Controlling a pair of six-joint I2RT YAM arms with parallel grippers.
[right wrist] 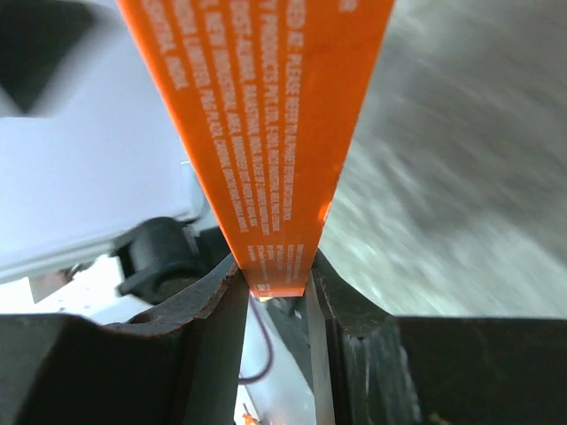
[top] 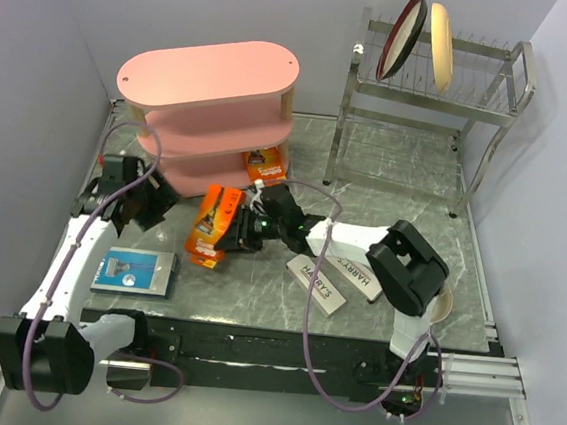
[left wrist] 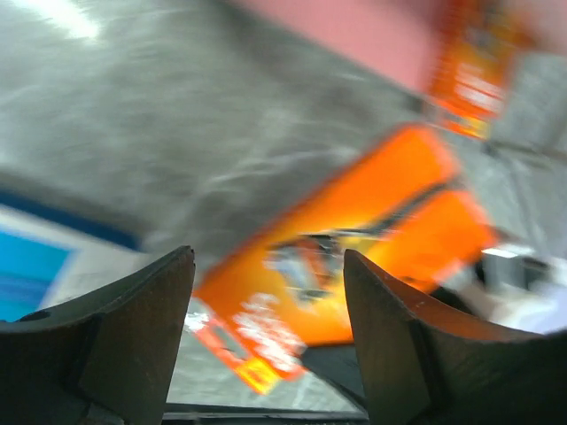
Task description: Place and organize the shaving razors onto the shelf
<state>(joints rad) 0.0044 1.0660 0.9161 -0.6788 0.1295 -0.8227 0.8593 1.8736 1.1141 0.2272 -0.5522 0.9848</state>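
Right wrist view gives us the plainest fact: the right end effector (right wrist: 273, 285) is clamped on the narrow end of an orange razor pack (right wrist: 266, 115), which stands edge-on between the two fingers. In the left wrist view the left end effector (left wrist: 266, 328) has its fingers apart with nothing between them, and the same orange card shows blurred beyond.

In the top external view that pack sits tilted at the centre of the frame, between the two end effectors. We cannot tell whether its lower end touches the bench (top: 407, 184).

Moving outward, a second orange pack (top: 266, 163) stands on the bottom tier of the pink shelf (top: 206, 79), in the upper left of the frame. A blue-and-white pack (top: 135, 271) lies flat on the bench at lower left. A white HARRY'S box (top: 315, 284) and a second HARRY'S box (top: 356, 278) lie side by side right of centre, beneath the right arm. We find only one blue-and-white pack.

We judge the task to be at an early stage: one pack shelved, one in hand, at least three left on the bench.
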